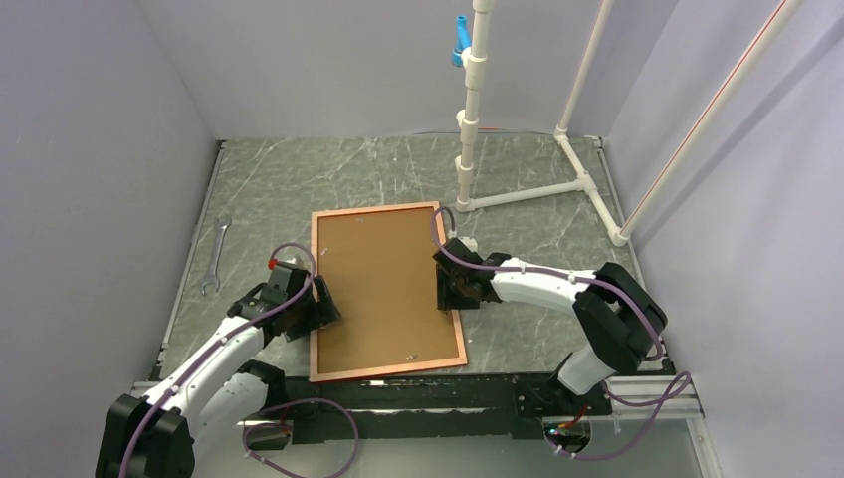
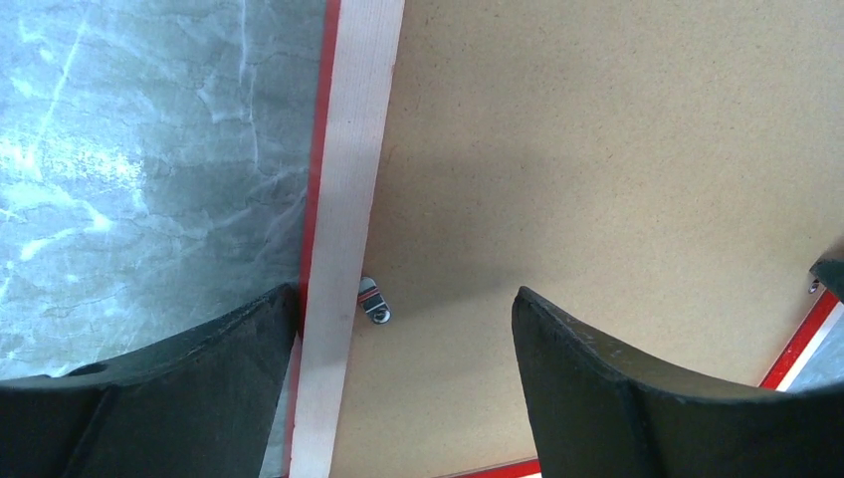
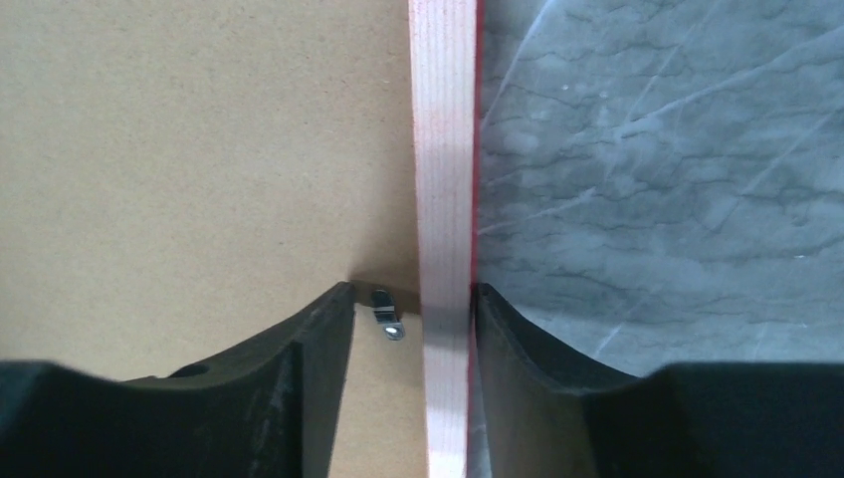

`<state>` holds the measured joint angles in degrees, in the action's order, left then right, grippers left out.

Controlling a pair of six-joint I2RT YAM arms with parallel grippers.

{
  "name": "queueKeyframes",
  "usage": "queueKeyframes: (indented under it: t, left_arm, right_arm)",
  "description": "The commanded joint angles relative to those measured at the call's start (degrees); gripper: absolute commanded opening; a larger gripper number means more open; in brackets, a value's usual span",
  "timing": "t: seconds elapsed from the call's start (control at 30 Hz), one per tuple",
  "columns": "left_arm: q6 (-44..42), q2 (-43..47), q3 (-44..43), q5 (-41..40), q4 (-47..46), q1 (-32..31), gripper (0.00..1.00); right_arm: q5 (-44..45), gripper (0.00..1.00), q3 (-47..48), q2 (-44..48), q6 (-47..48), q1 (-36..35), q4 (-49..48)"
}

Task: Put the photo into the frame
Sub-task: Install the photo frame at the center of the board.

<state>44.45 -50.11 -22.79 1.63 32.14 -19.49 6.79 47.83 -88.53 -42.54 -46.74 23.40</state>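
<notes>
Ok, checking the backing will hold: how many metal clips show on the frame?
At least 3. One clip sits by the frame's left rail, between the left gripper's jaws; another by the right rail, between the right gripper's jaws; a third by the near rail. Others may be hidden.

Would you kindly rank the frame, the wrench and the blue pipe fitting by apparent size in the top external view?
1. The frame, by far the largest.
2. The wrench.
3. The blue fitting, smallest here; it sits high on the pipe, so its true size against the wrench is unsure.
</notes>
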Motion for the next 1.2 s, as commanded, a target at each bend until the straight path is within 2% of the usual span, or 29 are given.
queueKeyframes:
  t: [0.0,0.57,0.6,0.67,0.73,0.87,1.03,1.17]
  left_arm:
    - [0.3,-1.0,0.6,0.8,-2.4,-0.5,0.82]
    - [-0.5,-0.7,-0.2,0.0,-1.2,-0.5,0.83]
    - [-0.5,-0.6,-0.2,0.1,-1.1,-0.5,0.83]
    - [-0.4,-0.4,-0.2,0.2,-1.1,-0.4,0.83]
    - [-0.4,-0.1,-0.1,0.3,-1.1,-0.4,0.83]
    - [-0.2,0.2,0.3,0.5,-1.2,-0.5,0.83]
    - [-0.5,-0.1,0.5,0.6,-0.8,-0.5,0.83]
    - [-0.4,0.4,0.8,0.7,-0.9,-0.5,0.83]
  right_arm:
    - [2.2,0.45,0.6,-1.7,0.8,0.0,0.3]
    - [3.0,0.44,-0.7,0.5,0.4,-0.1,1.7]
    - [3.1,0.43,-0.8,0.7,0.3,-0.1,1.8]
    - [3.3,0.33,-0.9,1.0,0.3,-0.1,1.9]
    - [3.5,0.27,-0.4,1.0,0.4,-0.2,2.5]
    - [3.7,0.26,0.4,1.4,0.5,-0.3,3.3]
    - [3.0,0.32,0.8,2.7,0.3,-0.5,3.6]
    - [3.0,0.48,1.2,4.6,-0.2,-0.5,4.2]
